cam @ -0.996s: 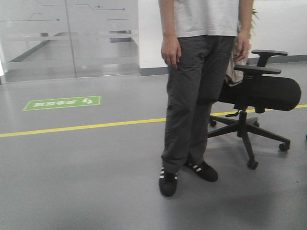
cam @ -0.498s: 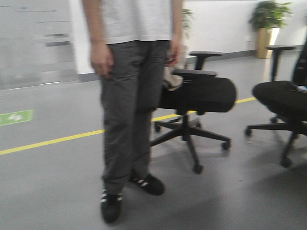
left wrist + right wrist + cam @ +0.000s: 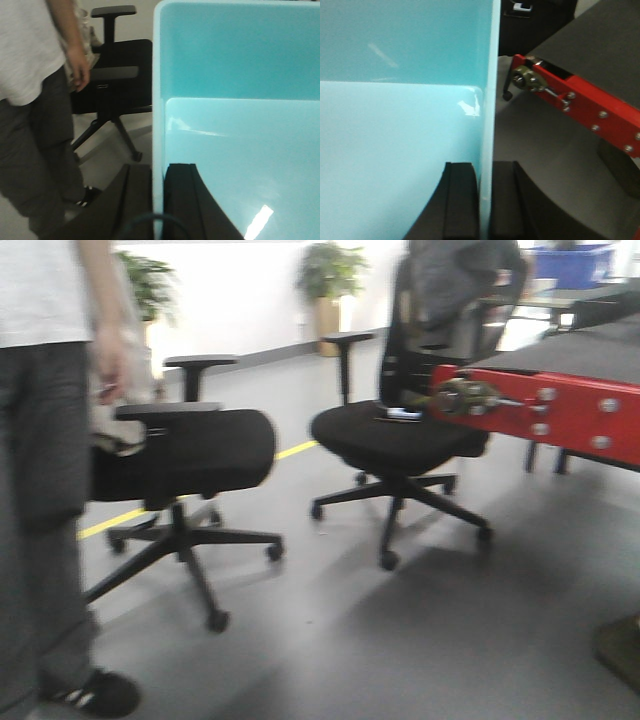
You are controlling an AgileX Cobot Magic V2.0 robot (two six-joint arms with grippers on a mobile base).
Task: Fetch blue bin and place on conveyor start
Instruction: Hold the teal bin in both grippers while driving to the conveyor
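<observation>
The left end effector (image 3: 158, 200) and right end effector (image 3: 482, 202) each pinch a wall of the blue bin (image 3: 240, 150), apparently mid-carry; next likely means closing on the conveyor start (image 3: 560, 410) and lowering it there.

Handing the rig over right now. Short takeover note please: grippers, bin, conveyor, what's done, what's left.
Left gripper: shut on the blue bin, clamping its left wall.
Right gripper: shut on the right wall in the same way.
Bin: carried between both arms; the visible interior is empty.
Conveyor start: ahead to the right, not yet under the bin.
Done: bin fetched.
Left: close in, set the bin on the belt, release.
Mind the person and office chairs ahead.
</observation>
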